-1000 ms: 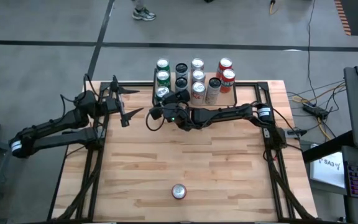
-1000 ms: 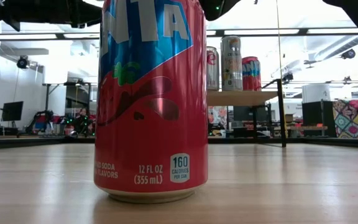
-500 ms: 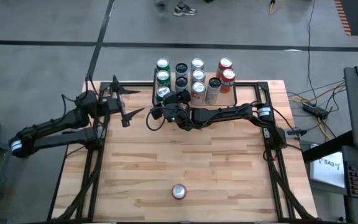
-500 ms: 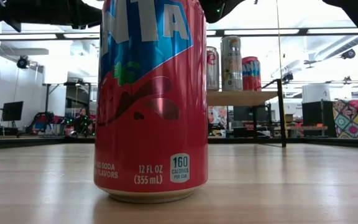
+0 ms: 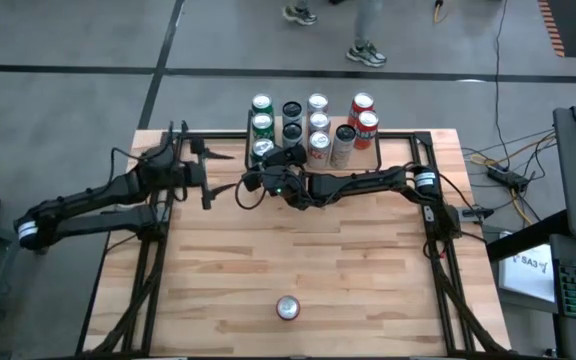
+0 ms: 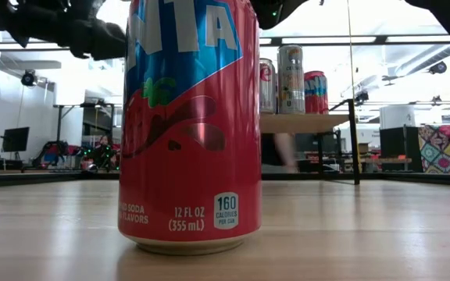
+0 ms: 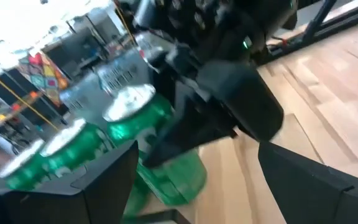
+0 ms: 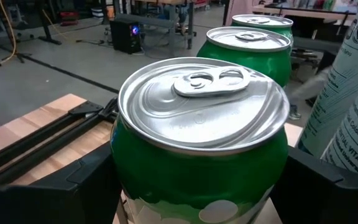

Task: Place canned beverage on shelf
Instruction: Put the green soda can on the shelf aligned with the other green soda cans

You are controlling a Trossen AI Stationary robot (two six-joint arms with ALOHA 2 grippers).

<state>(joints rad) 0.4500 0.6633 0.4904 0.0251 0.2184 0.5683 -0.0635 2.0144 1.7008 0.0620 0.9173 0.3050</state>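
The shelf [image 5: 313, 140] stands at the far edge of the table [image 5: 368, 270], midway along it, and carries several upright cans in rows: green cans on its left side, dark and white cans in the middle, red cans [image 5: 364, 115] on its right.

The right gripper [image 5: 264, 157] reaches across the table to the near-left corner of the shelf. In the right wrist view its two dark fingers [image 8: 73, 186] flank a green can [image 8: 201, 149] — one finger on each side of the can body, spread about as wide as the can itself. The can stands upright with its silver lid and pull tab facing up. Whether the finger pads press the can wall or stand just clear of it cannot be told. Two further green cans [image 8: 253, 46] stand behind it in a row.

The left gripper [image 5: 210, 172] hangs above the table's far-left area, just beside the right gripper, with its fingers spread wide and holding nothing. The left wrist view looks past them at the right arm's gripper and the green cans.

A red soda can [image 5: 287, 308] stands upright alone near the front edge of the table, well apart from both arms — it fills the low view [image 6: 190, 125].

A person's feet [image 5: 366, 52] show on the floor beyond the table.
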